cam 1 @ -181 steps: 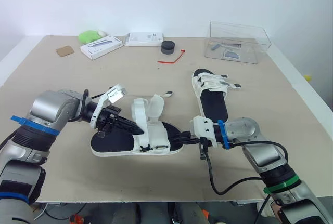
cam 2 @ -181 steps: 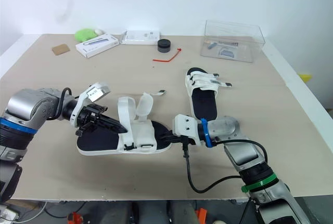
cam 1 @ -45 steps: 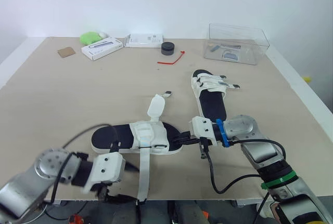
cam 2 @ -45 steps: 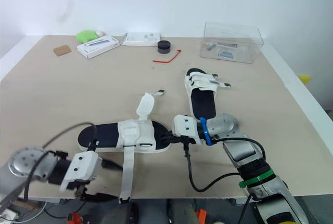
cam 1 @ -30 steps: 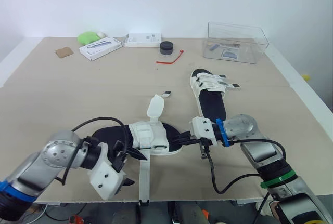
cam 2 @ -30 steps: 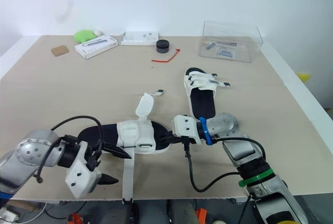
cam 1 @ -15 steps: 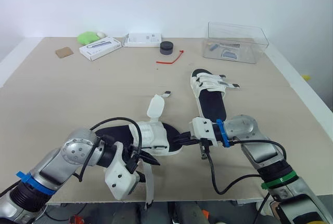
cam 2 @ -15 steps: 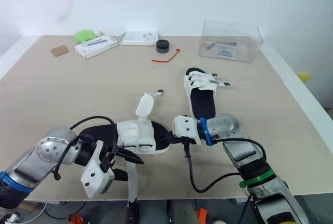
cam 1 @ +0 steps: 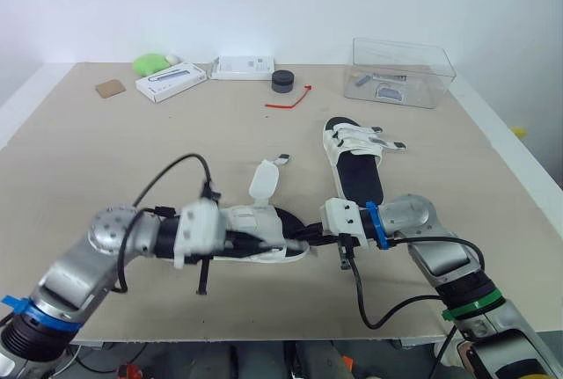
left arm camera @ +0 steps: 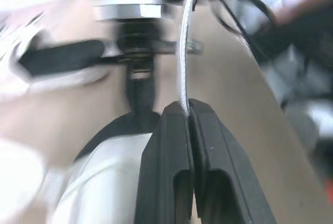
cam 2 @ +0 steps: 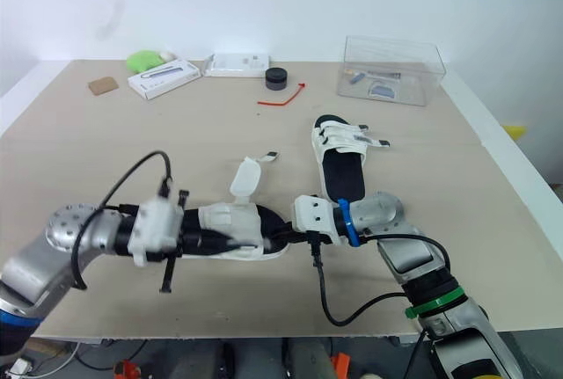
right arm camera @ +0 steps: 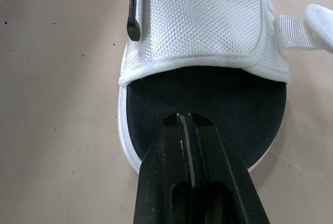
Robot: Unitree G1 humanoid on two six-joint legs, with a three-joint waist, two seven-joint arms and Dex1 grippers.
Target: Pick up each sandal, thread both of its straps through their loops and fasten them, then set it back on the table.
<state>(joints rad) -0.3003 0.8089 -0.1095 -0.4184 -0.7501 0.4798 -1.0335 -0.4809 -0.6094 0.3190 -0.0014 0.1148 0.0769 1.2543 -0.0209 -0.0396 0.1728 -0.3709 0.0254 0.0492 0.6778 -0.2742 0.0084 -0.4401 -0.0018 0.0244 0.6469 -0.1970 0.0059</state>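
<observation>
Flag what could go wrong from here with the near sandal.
1. The left hand pinches the strap only at its fingertips; a pull could slip it free.
2. The right hand sits shut at the toe of the near sandal, seemingly not clamping it, so the sandal may drag or pivot.

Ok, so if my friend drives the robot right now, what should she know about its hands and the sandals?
Left hand: shut on a loose strap of the near sandal.
Right hand: shut, tips over that sandal's black sole.
The near sandal lies on the table; its other strap sticks up, unfastened.
The far sandal lies flat; its straps look unfastened.
Left to do: finish threading and fastening both sandals' straps.
</observation>
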